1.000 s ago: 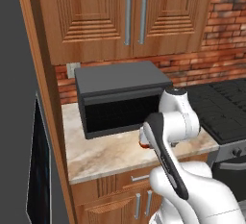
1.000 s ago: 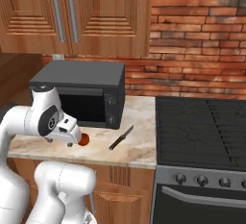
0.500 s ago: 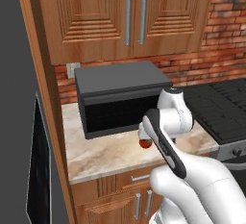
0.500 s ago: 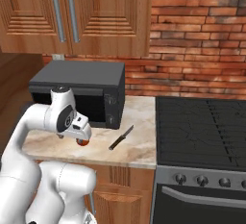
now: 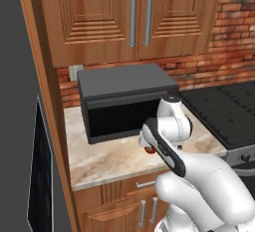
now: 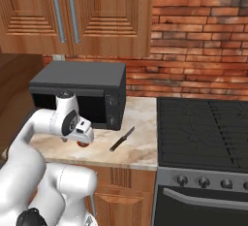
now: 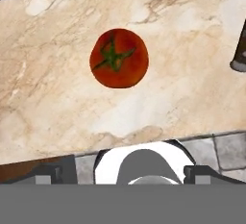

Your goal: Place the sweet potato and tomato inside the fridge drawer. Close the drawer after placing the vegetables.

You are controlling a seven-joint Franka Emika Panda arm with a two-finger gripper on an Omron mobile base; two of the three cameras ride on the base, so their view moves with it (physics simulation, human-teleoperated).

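- Since the earlier frames, the arm has swung its wrist further over the counter, and the base cameras' framing of the microwave and stove has not shifted, so that change is the arm's own motion.
- Gripper [image 6: 83, 140] hangs above the marble counter [image 6: 138, 147], pointed down; its jaws stand wide apart and hold nothing. In the hand view the two dark tips sit at roughly 7 and 5 o'clock at the lower edge.
- Tomato [image 7: 118, 58] rests on the counter, stem spot up, at about 12 o'clock from the fingertips in the hand view, clear of both. In the right base view it shows as a red patch [image 6: 83, 145] just under the hand.
- Judgement: the hand is held above and wide so that a straight descent brings the jaws to either side of the fruit; the offset toward 12 o'clock suggests a small forward correction first.
- Kitchen knife [image 6: 121, 138] lies at about 3 o'clock from the tomato in the right base view, apart from it, in front of the black microwave [image 6: 80, 94].
- Sweet potato and fridge drawer: position cannot be told from these views; the drawer stage is not yet begun.
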